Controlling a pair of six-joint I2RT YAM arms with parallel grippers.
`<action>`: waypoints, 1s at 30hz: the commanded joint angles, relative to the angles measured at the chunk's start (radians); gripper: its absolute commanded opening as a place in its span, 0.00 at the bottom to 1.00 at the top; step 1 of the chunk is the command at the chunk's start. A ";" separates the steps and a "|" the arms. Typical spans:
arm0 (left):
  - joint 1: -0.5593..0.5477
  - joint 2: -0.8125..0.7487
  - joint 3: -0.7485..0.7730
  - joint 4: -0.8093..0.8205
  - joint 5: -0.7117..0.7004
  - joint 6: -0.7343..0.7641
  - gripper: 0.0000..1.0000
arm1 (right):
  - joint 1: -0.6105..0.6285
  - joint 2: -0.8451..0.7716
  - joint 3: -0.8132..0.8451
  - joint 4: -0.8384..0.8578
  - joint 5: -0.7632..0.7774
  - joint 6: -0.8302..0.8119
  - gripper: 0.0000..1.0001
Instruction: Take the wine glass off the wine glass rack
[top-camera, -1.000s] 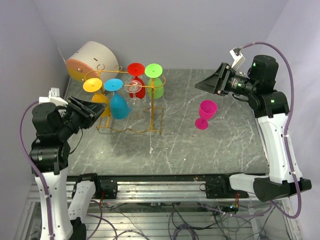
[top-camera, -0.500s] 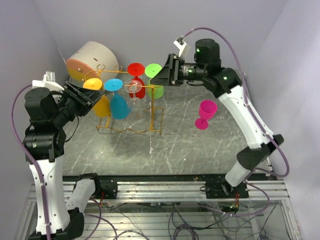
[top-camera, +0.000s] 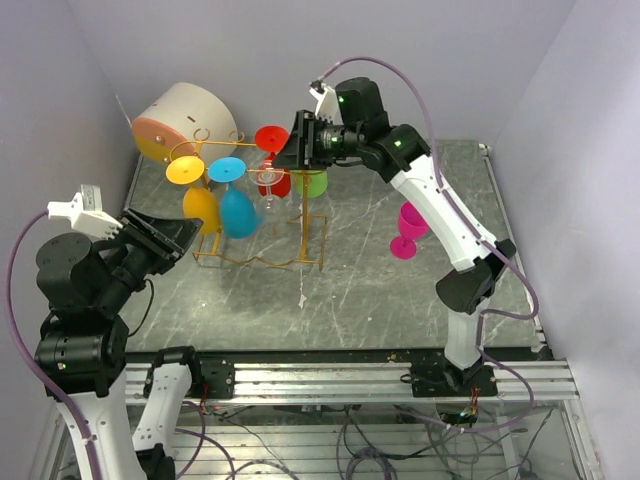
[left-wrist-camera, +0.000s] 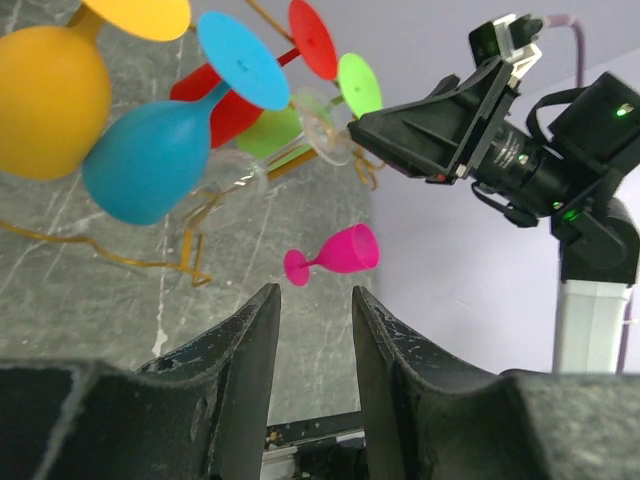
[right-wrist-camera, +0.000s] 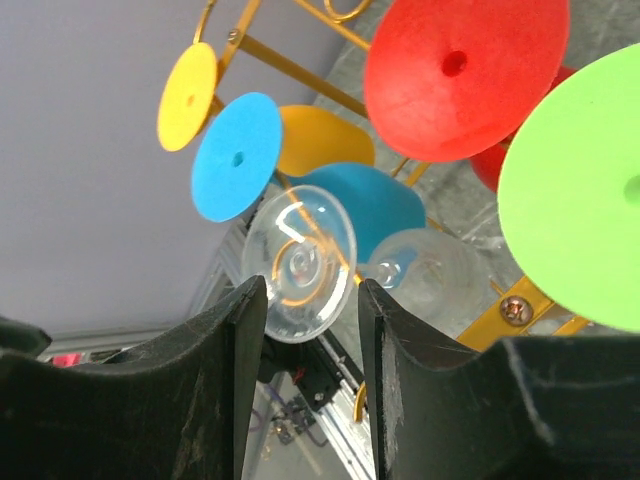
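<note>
At the wine glass rack (right-wrist-camera: 290, 68), the right gripper (right-wrist-camera: 310, 290) holds its fingers apart by the clear wine glass (right-wrist-camera: 300, 250) foot; the left gripper (left-wrist-camera: 315, 295) fingers are apart, empty.

White arm links (top-camera: 452, 225), black joints (top-camera: 75, 272), purple cables (top-camera: 373, 59), black fingers (left-wrist-camera: 245, 365)

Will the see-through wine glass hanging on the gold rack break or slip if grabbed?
Probably fragile: the clear thin-stemmed wine glass looks delicate. Its smooth shiny foot may slip in the right gripper. Hanging from the gold wire rack by its foot, it could swing.
</note>
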 joint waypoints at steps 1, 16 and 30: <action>-0.003 0.001 -0.007 -0.058 -0.033 0.048 0.46 | 0.024 0.033 0.058 -0.052 0.133 -0.035 0.41; -0.004 -0.013 -0.024 -0.079 -0.038 0.055 0.46 | 0.049 0.024 0.005 0.010 0.120 -0.033 0.40; -0.004 -0.018 -0.047 -0.077 -0.039 0.050 0.46 | 0.049 0.018 -0.021 0.086 0.089 -0.013 0.12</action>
